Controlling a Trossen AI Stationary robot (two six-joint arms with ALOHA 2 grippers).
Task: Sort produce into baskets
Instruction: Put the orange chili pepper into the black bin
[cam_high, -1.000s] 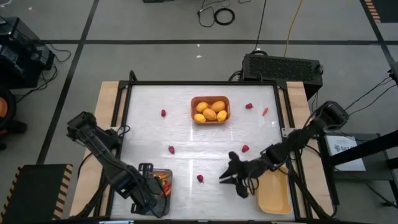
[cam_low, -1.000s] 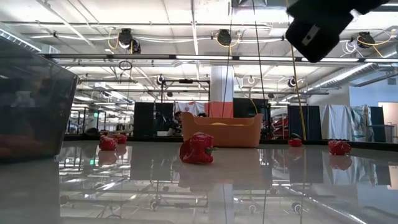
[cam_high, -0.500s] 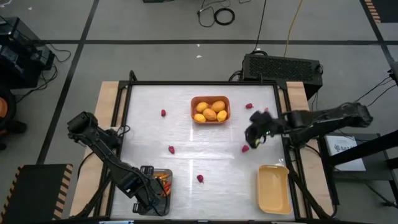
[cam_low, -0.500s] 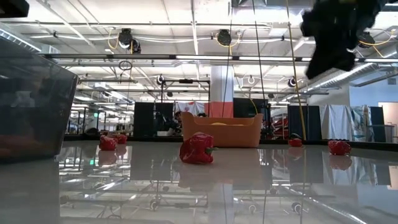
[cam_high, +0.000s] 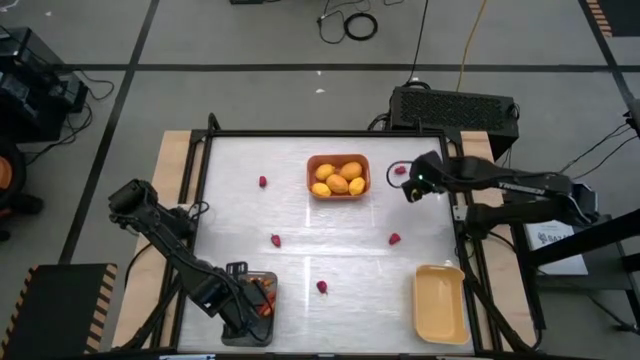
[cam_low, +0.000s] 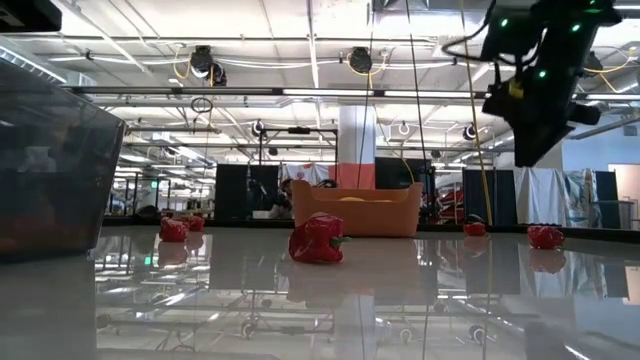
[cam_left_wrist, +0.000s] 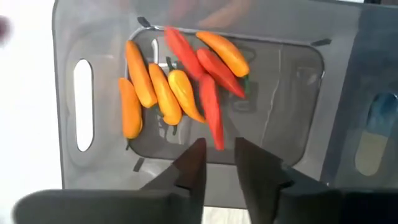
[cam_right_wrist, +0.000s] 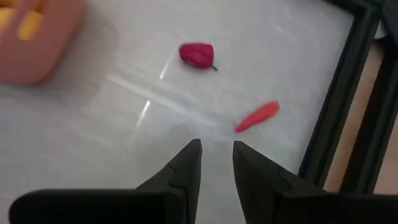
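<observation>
My right gripper (cam_high: 410, 190) hovers over the table's far right part, its fingers a narrow gap apart and empty (cam_right_wrist: 216, 163). Ahead of it a thin orange-red stick (cam_right_wrist: 258, 116) and a red berry (cam_right_wrist: 196, 55) lie on the table. My left gripper (cam_high: 245, 310) hangs over the dark grey basket (cam_high: 262, 283) at the near left, slightly open and empty (cam_left_wrist: 219, 163). Several orange and red sticks (cam_left_wrist: 180, 87) lie on that basket's floor. The orange-brown basket (cam_high: 338, 192) at the far middle holds several yellow-orange fruits (cam_high: 338, 178). The pale yellow basket (cam_high: 440, 303) stands near right.
Red berries lie loose on the table at the far left (cam_high: 263, 182), the middle left (cam_high: 275, 240), the near middle (cam_high: 322, 287), the right (cam_high: 394, 239) and the far right (cam_high: 401, 170). The table's black frame (cam_right_wrist: 336, 112) runs close beside the stick.
My right gripper has swung from the near edge beside the pale yellow basket toward the table's far right, up past the right-hand berry to the berry and stick there. My left gripper has stayed over the dark grey basket.
</observation>
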